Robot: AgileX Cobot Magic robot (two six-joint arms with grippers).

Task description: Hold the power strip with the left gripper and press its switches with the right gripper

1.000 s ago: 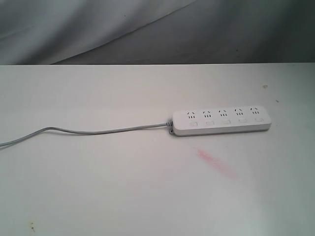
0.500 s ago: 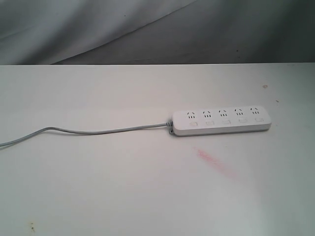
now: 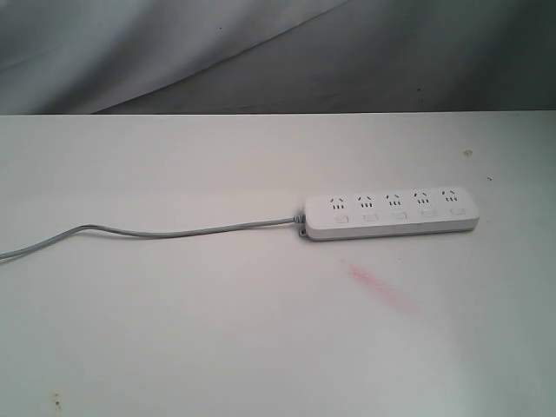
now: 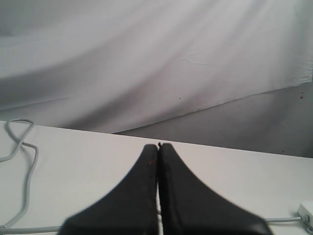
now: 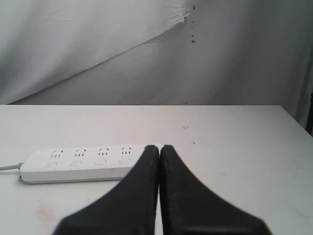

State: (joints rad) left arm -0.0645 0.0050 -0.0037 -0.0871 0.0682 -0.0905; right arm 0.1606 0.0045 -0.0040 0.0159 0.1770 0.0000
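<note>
The white power strip (image 3: 391, 215) lies flat on the white table (image 3: 217, 330), right of centre, its row of small white switches (image 3: 398, 215) facing up. Its thin grey cord (image 3: 156, 232) runs off to the left edge. Neither arm shows in the exterior view. In the right wrist view my right gripper (image 5: 159, 147) is shut and empty, its black fingers hiding one end of the power strip (image 5: 78, 164). My left gripper (image 4: 158, 145) is shut too, holding nothing, with the cord (image 4: 29, 166) looping beside it and a corner of the strip (image 4: 307, 211) at the frame edge.
A faint red smear (image 3: 378, 285) marks the table in front of the strip. Grey cloth (image 3: 261, 52) hangs behind the table's far edge. A small speck (image 3: 467, 153) sits near the back right.
</note>
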